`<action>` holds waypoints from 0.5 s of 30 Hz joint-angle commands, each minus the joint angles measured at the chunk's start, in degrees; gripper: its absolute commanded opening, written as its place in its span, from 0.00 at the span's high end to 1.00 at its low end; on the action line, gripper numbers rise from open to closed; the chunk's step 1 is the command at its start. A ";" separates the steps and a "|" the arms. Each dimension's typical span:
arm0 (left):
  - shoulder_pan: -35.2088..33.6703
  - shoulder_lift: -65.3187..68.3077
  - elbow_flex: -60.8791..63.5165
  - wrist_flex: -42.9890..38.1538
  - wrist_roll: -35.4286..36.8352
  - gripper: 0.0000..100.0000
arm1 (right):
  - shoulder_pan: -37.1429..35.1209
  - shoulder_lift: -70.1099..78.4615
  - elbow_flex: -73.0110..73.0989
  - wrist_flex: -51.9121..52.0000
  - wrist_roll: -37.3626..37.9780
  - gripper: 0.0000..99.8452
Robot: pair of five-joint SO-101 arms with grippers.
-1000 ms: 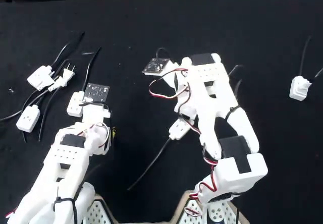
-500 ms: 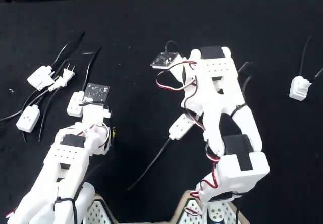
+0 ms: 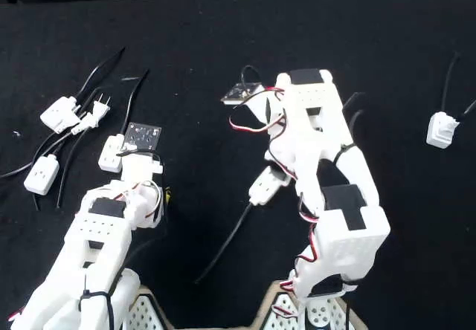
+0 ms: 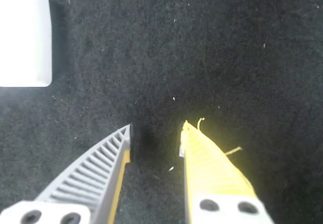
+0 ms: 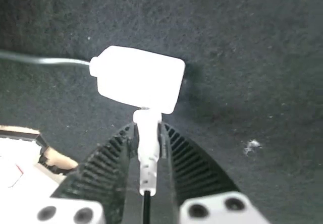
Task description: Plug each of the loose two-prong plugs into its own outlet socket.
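Observation:
My right gripper (image 5: 147, 128) is shut on a small white two-prong plug (image 5: 146, 153). The plug's front end butts against a white outlet socket (image 5: 139, 77), and the prongs are hidden. In the high view that socket (image 3: 264, 185) lies mid-table under the right arm (image 3: 316, 144), with its black cable trailing toward the front. My left gripper (image 4: 155, 128) is open over bare mat with nothing between its fingers. Another white outlet socket (image 4: 25, 37) lies just ahead of it, seen beside the left arm's tip (image 3: 111, 153). A loose plug (image 3: 100, 108) with bare prongs lies at the far left.
Two more white sockets (image 3: 59, 113) (image 3: 41, 174) with tangled black cables lie at the left. One white socket (image 3: 442, 129) sits at the right edge. A black mat (image 3: 193, 40) covers the table, open at the back and in the right middle.
The right arm's wrist has swung slightly to the right and back, nudging the middle socket and its cable a little. The left arm has kept still.

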 commanded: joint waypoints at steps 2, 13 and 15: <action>-0.04 -0.70 -0.40 -0.26 0.44 0.83 | 0.26 -0.22 -5.32 0.44 0.53 0.99; -0.04 -0.70 -0.40 -0.26 0.44 0.83 | -0.70 0.31 -10.07 2.81 2.46 0.99; -0.04 -0.70 -0.40 -0.26 0.44 0.83 | -0.70 0.31 -10.07 2.81 3.52 0.99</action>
